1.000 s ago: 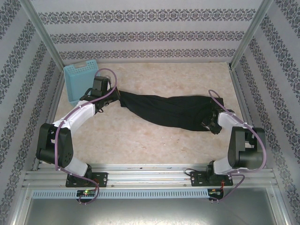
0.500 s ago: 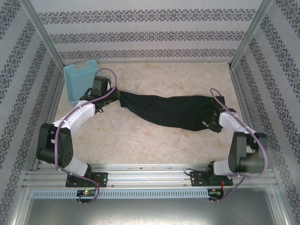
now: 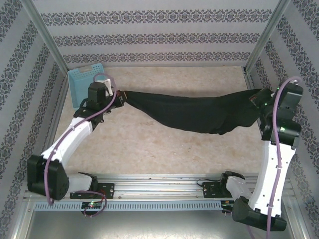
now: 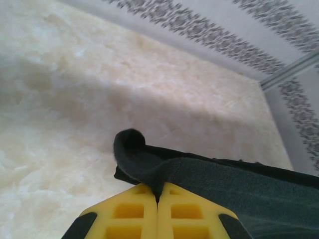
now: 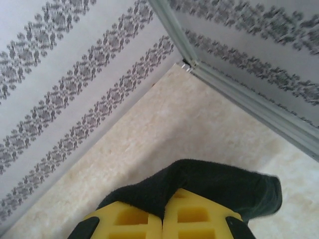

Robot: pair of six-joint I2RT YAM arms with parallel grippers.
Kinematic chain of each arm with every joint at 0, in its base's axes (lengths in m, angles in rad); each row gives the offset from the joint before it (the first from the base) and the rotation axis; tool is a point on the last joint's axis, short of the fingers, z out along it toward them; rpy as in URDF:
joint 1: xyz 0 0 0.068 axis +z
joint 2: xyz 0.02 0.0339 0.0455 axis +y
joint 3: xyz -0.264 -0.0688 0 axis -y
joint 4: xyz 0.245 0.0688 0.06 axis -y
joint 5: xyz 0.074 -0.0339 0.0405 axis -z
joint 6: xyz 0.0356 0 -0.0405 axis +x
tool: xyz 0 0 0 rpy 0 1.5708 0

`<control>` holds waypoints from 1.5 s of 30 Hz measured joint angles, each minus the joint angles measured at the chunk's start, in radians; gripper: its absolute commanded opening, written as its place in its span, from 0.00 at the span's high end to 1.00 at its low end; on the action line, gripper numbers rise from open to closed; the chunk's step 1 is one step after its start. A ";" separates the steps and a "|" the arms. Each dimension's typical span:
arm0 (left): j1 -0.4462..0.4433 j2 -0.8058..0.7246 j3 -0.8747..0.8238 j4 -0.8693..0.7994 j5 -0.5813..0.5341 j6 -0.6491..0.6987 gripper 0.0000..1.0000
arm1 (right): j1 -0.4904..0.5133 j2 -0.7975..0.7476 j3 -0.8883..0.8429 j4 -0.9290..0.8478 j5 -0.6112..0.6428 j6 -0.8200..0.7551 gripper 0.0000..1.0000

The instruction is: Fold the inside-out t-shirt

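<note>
Table (image 3: pixel 149 154) sits inside patterned walls, with the light blue basket (image 3: pixel 84 83) in the far-left corner, clear of the work.

The black t-shirt (image 3: pixel 194 115) is strung between the two arms like a hammock. Its long axis runs left-right across the middle of the table. Each end is pinched and the middle sags toward the near side. From the top view I can't tell whether the lowest bulge touches the table or hangs just above it.

Key relation: the cloth leaves each gripper heading toward the other, so both arms pull along one line. Neither arm is nearer, since each owns one end. The left gripper (image 3: pixel 118 94) is just beside the basket. The right gripper (image 3: pixel 255 102) is out near the right wall and looks to be the higher of the two.

My read: the shirt is hanging as a broad sheet, narrow only near the left pinch. The next move has to open it flat and lay it down along that same axis, with both arms moving together — otherwise one end goes slack and drags.

Fingers:
- **Left wrist view:** the yellow pads (image 4: pixel 124 211) are pressed together with no gap, clamped on a rolled edge of the shirt. A curled nub pokes past the tips and the rest runs off to the right.
- **Right wrist view:** the pads (image 5: pixel 199 219) are likewise together, clamped on a fold that drapes over the tips.

No neck tag in sight, so I can't say which end is the collar.
</note>
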 measured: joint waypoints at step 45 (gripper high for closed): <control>0.002 0.079 0.123 -0.020 0.029 0.011 1.00 | 0.006 0.332 0.520 0.002 -0.166 0.005 1.00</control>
